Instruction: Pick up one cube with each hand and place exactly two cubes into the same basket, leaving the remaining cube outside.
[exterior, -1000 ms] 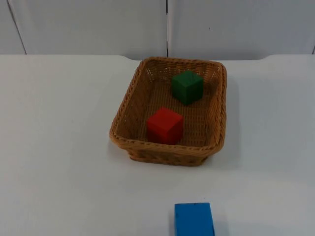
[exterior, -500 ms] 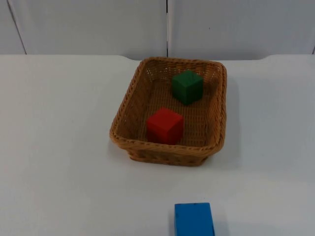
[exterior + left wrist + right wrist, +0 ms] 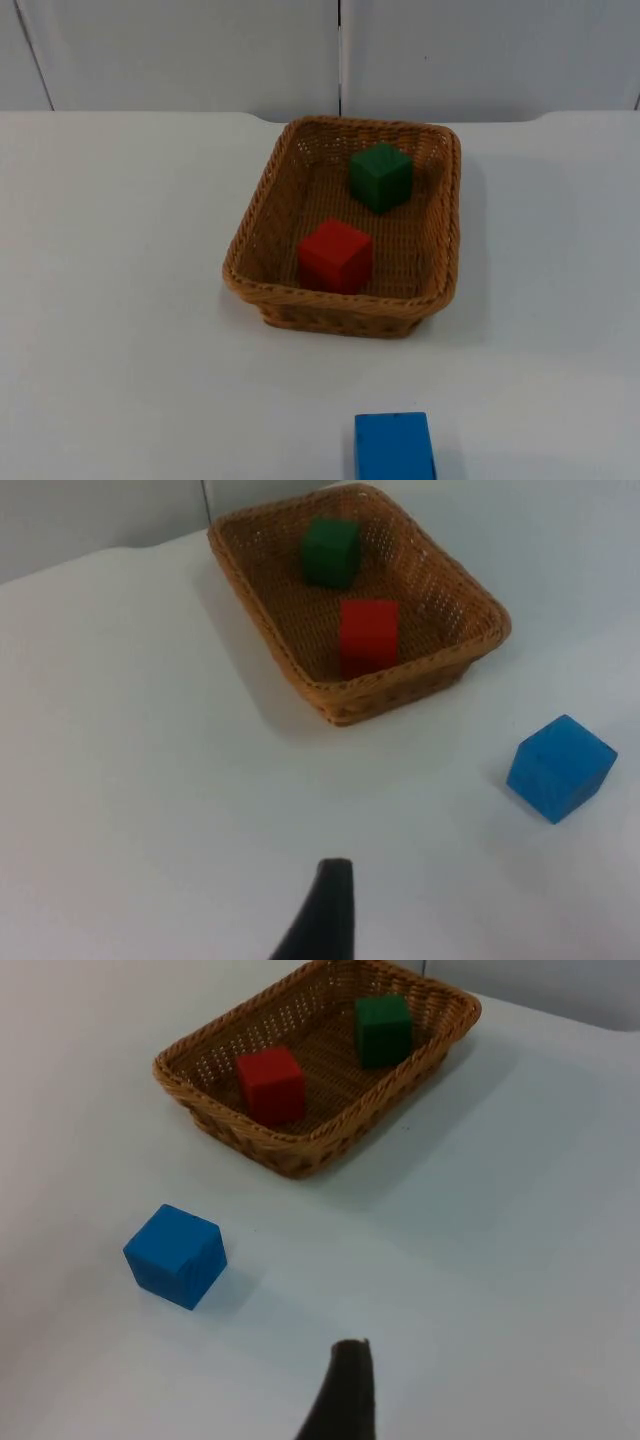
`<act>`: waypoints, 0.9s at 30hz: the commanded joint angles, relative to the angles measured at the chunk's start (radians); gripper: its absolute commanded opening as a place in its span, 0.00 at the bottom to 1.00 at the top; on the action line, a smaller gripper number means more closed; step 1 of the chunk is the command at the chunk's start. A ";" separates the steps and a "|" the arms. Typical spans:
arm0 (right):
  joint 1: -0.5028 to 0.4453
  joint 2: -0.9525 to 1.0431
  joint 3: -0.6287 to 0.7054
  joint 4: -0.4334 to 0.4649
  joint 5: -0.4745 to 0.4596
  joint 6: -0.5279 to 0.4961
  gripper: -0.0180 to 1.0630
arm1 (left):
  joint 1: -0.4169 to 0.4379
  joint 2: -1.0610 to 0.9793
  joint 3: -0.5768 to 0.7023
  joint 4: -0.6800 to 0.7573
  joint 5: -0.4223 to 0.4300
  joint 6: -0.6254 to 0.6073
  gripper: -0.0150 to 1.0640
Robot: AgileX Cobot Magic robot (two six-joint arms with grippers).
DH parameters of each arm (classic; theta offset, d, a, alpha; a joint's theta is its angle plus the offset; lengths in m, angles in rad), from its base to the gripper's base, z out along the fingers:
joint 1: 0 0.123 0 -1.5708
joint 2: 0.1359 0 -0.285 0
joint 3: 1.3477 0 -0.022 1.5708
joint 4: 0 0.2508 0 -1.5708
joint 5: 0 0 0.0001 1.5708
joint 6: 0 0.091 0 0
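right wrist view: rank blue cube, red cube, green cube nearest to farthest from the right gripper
1. blue cube: nearest, on the bare table outside the basket.
2. red cube: inside the basket, at its near end.
3. green cube: farthest, inside the basket at its far end.
The right gripper's fingertip hangs over the table, short of all three.

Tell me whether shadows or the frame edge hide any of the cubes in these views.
Top view: the blue cube is cut off by the picture's lower edge; red cube and green cube sit evenly lit in the basket. Left wrist view: the basket throws a soft shadow on the table; all cubes whole. Right wrist view: faint shadow beside the blue cube, nothing hidden.
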 commanded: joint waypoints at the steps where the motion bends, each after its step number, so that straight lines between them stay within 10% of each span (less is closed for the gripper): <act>1: 0.006 -0.004 0.001 0.004 -0.001 -0.009 0.67 | 0.002 -0.004 0.004 0.010 0.002 -0.018 0.77; 18: 0.006 -0.004 0.001 0.004 -0.001 -0.009 0.68 | 0.002 -0.004 0.004 0.016 0.002 -0.023 0.77; 23: 0.006 -0.004 0.001 0.004 -0.001 -0.009 0.84 | 0.002 -0.004 0.004 0.028 0.002 -0.039 0.79; 27: 0.006 -0.004 0.001 0.004 -0.001 -0.003 0.99 | 0.002 -0.004 0.006 0.063 -0.002 -0.091 0.99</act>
